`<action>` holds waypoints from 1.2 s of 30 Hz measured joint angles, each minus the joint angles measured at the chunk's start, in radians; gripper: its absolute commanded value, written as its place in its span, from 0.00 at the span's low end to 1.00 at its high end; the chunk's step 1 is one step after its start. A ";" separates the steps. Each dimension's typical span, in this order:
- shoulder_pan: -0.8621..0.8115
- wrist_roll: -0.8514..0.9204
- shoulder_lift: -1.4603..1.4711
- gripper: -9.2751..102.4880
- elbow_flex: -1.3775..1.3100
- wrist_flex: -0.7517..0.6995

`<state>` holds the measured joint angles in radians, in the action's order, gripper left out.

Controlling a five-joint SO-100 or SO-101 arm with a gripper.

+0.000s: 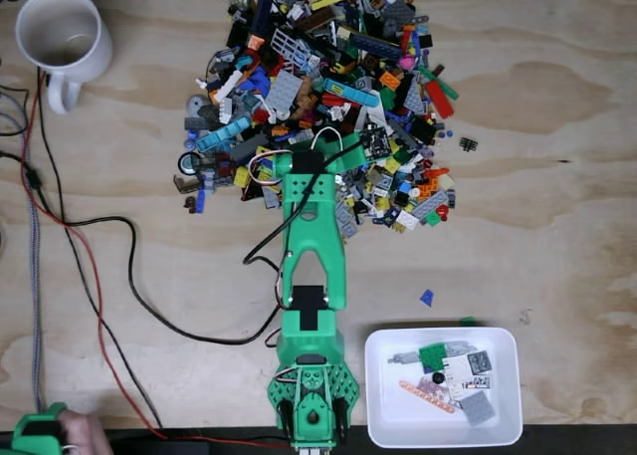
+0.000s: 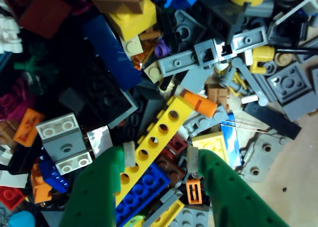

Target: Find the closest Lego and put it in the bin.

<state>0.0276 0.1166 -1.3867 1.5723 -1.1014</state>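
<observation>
In the wrist view the jaws (image 2: pixel 161 162) stand spread, one green finger (image 2: pixel 99 187) on each side of the Lego (image 2: pixel 154 145), a yellow holed beam lying slantwise on the pile. The beam's lower end runs between the fingers; whether either pad touches it I cannot tell. A blue plate (image 2: pixel 139 194) lies just beside the beam's lower end, an orange piece (image 2: pixel 198 102) near its upper end, and grey plates (image 2: pixel 191 60) crowd beyond. At the right of this view the pile thins out to bare wood.

In the fixed view the green arm (image 1: pixel 311 276) reaches up from the bottom edge to the near side of the pile (image 1: pixel 318 97), which fills the upper middle of the table (image 1: pixel 557 176). The bin (image 1: pixel 503 430) sits at the lower right, just beside the arm's base and close to the table's near edge; it holds an orange-pink strip (image 1: pixel 426 396), a green piece and some grey bits. Open wood lies between pile and bin, with one small blue piece (image 1: pixel 427 298) on it. The right side of the table is bare. At the left, black and red cables (image 1: pixel 90 276) trail across the wood, and a white mug (image 1: pixel 62 39) stands in the upper left corner. A hand (image 1: pixel 85 435) shows at the bottom left edge. No writing can be read.
</observation>
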 measured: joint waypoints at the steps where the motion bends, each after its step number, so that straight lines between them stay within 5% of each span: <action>1: 0.000 -0.002 0.003 0.23 0.000 0.009; 20: 0.020 0.006 0.041 0.19 0.041 0.094; 26: 0.025 0.006 0.044 0.09 0.069 0.129; 36: 0.025 0.057 0.046 0.08 0.028 0.048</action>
<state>0.0522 0.1733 -1.3407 1.5999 -1.0538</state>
